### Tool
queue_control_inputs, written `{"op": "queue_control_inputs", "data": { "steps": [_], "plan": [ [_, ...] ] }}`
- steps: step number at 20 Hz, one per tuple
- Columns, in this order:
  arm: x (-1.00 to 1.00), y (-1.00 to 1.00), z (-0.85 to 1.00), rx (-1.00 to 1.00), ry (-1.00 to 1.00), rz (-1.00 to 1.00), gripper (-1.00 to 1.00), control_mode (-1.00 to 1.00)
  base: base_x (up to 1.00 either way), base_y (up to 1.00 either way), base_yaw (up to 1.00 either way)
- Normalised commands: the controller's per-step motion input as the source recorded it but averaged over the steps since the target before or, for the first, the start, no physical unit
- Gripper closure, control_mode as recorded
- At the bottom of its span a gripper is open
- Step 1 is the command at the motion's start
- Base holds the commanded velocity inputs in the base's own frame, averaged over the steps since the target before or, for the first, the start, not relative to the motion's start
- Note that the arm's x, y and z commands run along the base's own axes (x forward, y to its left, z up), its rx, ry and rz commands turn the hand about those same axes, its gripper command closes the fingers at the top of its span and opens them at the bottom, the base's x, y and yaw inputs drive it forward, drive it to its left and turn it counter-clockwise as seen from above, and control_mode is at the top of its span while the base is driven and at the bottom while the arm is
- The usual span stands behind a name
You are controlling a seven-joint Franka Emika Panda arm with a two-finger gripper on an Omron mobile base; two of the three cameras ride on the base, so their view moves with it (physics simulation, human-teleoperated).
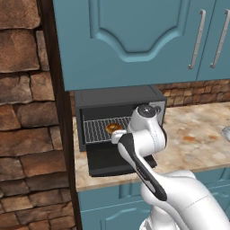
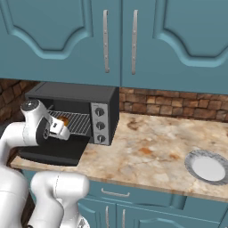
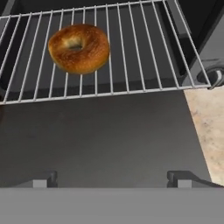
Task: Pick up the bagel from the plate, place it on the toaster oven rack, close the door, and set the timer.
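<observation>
The golden-brown bagel (image 3: 78, 48) lies flat on the toaster oven rack (image 3: 140, 52), toward its left side, also seen as the bagel (image 1: 113, 128) (image 2: 63, 120) inside the black oven. The door (image 3: 100, 135) (image 1: 110, 161) hangs fully open, flat in front of the cavity. My gripper (image 3: 113, 180) hovers above the open door, just outside the rack's front edge, open with nothing between its fingertips (image 3: 41, 179). The timer (image 2: 101, 138) is the lowest knob on the silver strip at the oven's right. The pale plate (image 2: 207, 167) sits bare on the counter far to the right.
Teal upper cabinets (image 1: 130, 36) hang just above the oven (image 2: 75, 95). A rough brick wall (image 1: 27, 112) stands close on the oven's left. The marbled counter (image 2: 151, 151) stretches from the oven to the plate.
</observation>
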Motion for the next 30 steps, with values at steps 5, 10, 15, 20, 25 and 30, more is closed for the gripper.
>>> {"op": "queue_control_inputs", "data": {
  "steps": [5,10,15,20,25,30],
  "plan": [
    [0.15,-0.05,-0.28,0.00,0.00,0.00,-1.00,-1.00,0.00,0.00,0.00],
    [0.20,0.00,-0.28,0.00,0.00,0.00,-1.00,-1.00,0.00,0.00,0.00],
    [0.31,0.00,-0.22,0.00,0.00,0.00,-1.00,-1.00,0.00,0.00,0.00],
    [0.32,0.00,-0.10,0.00,0.00,0.00,-1.00,-1.00,0.00,0.00,0.00],
    [0.32,0.00,-0.07,-0.01,0.00,0.00,-1.00,-1.00,0.00,0.00,0.00],
    [0.32,0.00,-0.04,-0.01,0.00,0.00,-1.00,-1.00,0.00,0.00,0.00]
  ]
}}
